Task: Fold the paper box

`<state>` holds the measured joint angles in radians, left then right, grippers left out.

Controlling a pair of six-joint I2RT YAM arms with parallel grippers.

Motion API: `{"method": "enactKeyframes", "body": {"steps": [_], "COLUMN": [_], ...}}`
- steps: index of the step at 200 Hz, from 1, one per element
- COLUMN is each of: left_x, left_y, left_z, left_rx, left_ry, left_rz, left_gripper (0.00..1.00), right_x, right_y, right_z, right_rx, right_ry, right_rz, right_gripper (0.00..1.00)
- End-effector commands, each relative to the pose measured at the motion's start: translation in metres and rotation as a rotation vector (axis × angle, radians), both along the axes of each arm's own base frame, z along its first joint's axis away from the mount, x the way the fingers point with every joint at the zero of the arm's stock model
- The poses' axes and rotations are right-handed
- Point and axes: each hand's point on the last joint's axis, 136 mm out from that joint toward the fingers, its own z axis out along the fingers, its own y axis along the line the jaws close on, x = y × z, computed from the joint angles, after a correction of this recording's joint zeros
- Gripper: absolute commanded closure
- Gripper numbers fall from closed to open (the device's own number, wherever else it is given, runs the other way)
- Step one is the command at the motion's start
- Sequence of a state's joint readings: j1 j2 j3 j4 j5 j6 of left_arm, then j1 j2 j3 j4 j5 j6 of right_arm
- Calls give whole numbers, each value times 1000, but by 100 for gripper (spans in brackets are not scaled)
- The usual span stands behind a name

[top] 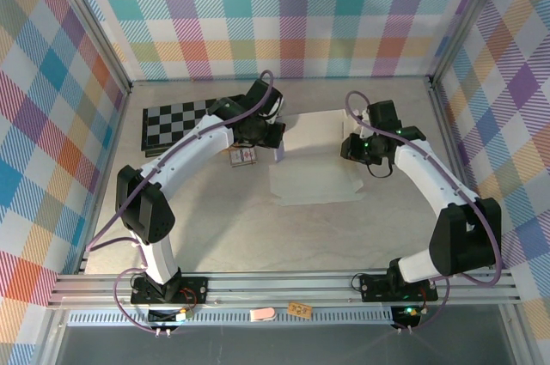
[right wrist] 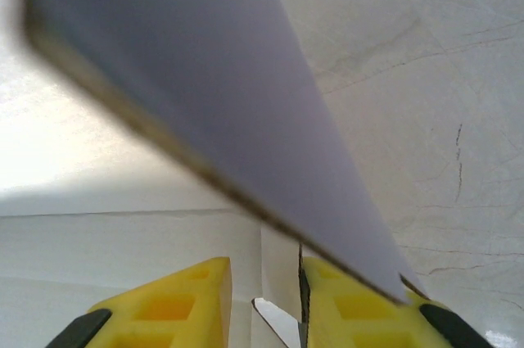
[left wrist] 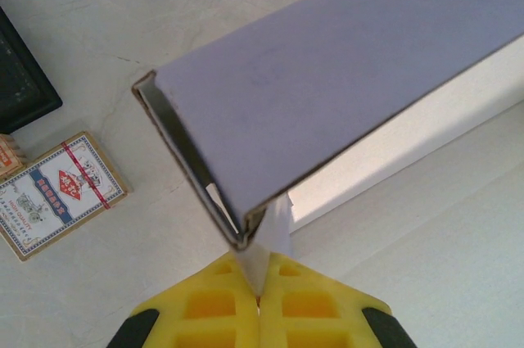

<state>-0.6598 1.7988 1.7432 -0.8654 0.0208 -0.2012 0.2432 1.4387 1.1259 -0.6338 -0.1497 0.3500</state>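
Observation:
The paper box [top: 314, 178] lies mid-table, cream-white side up, with its side flaps raised. My left gripper [top: 278, 149] is at the box's left edge. In the left wrist view its yellow fingers [left wrist: 205, 307] are shut on a white flap of the paper box [left wrist: 344, 78], just under the folded lavender wall. My right gripper [top: 351, 149] is at the box's right edge. In the right wrist view the right gripper [right wrist: 264, 299] stands open, and a raised lavender panel of the paper box [right wrist: 246, 94] rests against its right finger [right wrist: 352, 307]. A gap remains on the left finger's side.
A black-and-white checkerboard [top: 172, 120] lies at the back left. A small patterned card pack [top: 243, 157] sits beside my left gripper; the left wrist view shows the card pack [left wrist: 57, 192] to the left of the flap. Plaid walls enclose the table on three sides.

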Motion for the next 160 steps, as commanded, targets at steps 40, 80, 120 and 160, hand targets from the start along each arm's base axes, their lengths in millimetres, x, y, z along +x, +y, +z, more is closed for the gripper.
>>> {"method": "enactKeyframes", "body": {"steps": [40,80,120,160], "left_x": [-4,-3,-3,-5], "left_y": [-21,-23,-23,-20], "left_z": [18,19,21,18], "left_rx": [-72,-77,-85,-73], "left_ry": [-17,-19,-18,-4], "left_rz": [-55,-58,-54,-44], "left_gripper": [100,100,100,100], "right_x": [1,2,5,-7], "right_y": [-5,-3,2,-15], "right_z": [31,33,24,29], "right_rx": [-56,-3,14,7], "right_ry": [-134,-109,-79,-97], "right_rz": [-14,-32,-31,-98], "right_gripper": [64,59,60,54]}}
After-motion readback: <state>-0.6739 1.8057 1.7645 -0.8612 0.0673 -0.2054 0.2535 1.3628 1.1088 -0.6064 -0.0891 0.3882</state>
